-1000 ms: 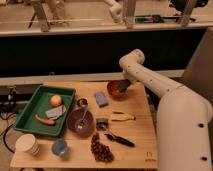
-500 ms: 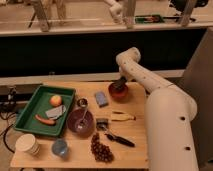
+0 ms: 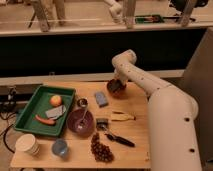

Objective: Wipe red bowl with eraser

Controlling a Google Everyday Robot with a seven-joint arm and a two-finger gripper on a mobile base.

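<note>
A small red bowl (image 3: pixel 116 89) sits at the back right of the wooden table (image 3: pixel 135 131). My white arm reaches from the right and bends down over it. My gripper (image 3: pixel 118 82) is right at the bowl, inside or just above it. The eraser is hidden; I cannot tell whether the gripper holds it.
A green tray (image 3: pixel 31 110) at left holds an apple, a sausage and a grey piece. A purple bowl (image 3: pixel 80 120), a blue-grey block (image 3: pixel 101 98), a banana (image 3: pixel 122 116), a brush (image 3: pixel 113 134), grapes (image 3: pixel 100 149), a blue cup (image 3: pixel 60 148) and a white cup (image 3: pixel 26 145) lie around.
The arm has swung left and its elbow has drawn closer to the table's right edge; the gripper has stayed at the red bowl, shifting slightly over it.
</note>
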